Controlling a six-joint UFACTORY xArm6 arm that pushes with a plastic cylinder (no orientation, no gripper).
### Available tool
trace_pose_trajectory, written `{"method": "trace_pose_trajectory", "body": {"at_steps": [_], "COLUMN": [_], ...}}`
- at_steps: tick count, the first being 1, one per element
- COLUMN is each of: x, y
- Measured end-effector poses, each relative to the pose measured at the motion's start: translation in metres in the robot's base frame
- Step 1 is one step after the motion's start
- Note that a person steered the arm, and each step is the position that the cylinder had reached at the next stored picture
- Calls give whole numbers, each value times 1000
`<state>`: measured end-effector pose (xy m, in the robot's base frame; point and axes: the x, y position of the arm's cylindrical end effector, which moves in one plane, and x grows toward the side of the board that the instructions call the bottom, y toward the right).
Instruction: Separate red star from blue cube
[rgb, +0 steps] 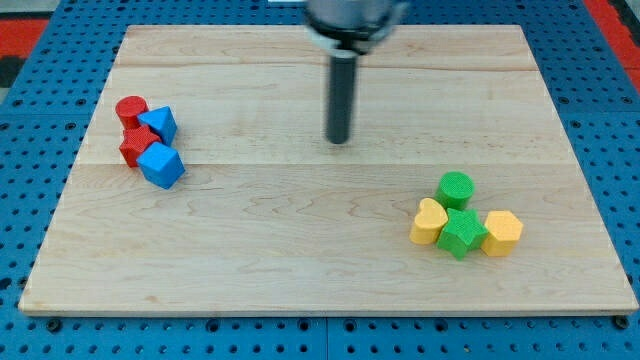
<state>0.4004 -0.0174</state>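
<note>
The red star (134, 146) lies at the board's left, touching the blue cube (162, 165) just to its lower right. A red cylinder (130, 109) and a second blue block (159, 124) sit right above them in the same tight cluster. My tip (340, 140) rests on the board near the top middle, well to the right of this cluster and touching no block.
At the lower right is a second cluster: a green cylinder (456, 188), a yellow heart (430, 222), a green star (461, 233) and a yellow block (502, 232). The wooden board (320, 280) lies on a blue perforated table.
</note>
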Motion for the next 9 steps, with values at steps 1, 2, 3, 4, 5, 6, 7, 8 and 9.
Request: {"method": "trace_pose_trajectory", "body": {"at_steps": [1,2,3,4,5,6,7,8,9], "x": [2,23,51,72,54,29,33,33,31], "y": [-77,-131,-174,-178,-176,-205,-233,-238,-240]}}
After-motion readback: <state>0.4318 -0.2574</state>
